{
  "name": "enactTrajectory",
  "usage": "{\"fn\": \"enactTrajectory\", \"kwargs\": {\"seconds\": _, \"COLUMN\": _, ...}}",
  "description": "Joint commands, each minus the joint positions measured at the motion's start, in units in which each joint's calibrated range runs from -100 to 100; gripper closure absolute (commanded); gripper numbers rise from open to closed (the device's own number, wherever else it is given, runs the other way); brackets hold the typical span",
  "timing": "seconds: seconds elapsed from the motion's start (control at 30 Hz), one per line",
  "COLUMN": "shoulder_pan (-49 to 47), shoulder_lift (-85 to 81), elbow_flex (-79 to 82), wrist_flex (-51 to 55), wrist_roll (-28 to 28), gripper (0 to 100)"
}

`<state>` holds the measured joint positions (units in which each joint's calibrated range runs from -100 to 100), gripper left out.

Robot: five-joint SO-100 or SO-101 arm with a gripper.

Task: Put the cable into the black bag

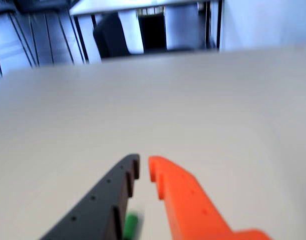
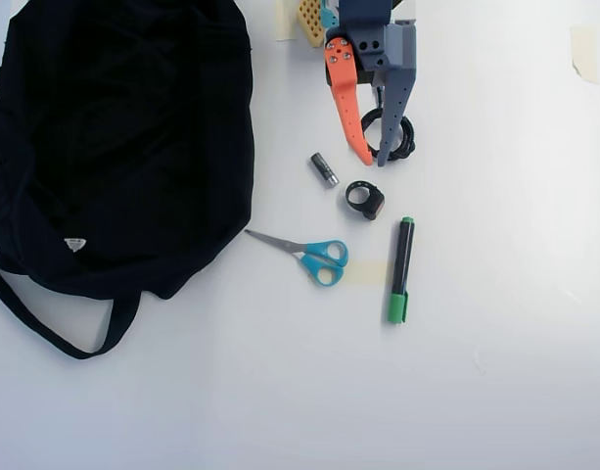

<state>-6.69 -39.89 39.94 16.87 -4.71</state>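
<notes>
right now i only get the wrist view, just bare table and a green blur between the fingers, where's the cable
Observer: The coiled black cable lies directly under the gripper in the overhead view, partly hidden by the fingers.
Operator: what's the green thing then
Observer: Probably the green cap of a black marker lying below the cable in the overhead view.
Operator: and the bag
Observer: The black bag fills the overhead view's left side, with small scissors between it and the marker.
Operator: am i holding anything
Observer: No, the fingers are slightly apart with nothing between them.
</notes>
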Motion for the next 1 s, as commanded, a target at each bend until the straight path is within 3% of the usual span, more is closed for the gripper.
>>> {"fn": "enactTrajectory", "kwargs": {"seconds": 0.0, "shoulder_pan": 0.25, "shoulder_lift": 9.68, "elbow_flex": -15.32, "wrist_flex": -1.11, "wrist_roll": 0.41, "gripper": 98}}
{"fn": "enactTrajectory", "kwargs": {"seconds": 0.4, "shoulder_pan": 0.55, "shoulder_lift": 33.75, "elbow_flex": -38.23, "wrist_flex": -3.7, "wrist_roll": 0.47, "gripper": 98}}
{"fn": "enactTrajectory", "kwargs": {"seconds": 0.97, "shoulder_pan": 3.99, "shoulder_lift": 35.91, "elbow_flex": -30.86, "wrist_flex": -4.3, "wrist_roll": 0.68, "gripper": 98}}
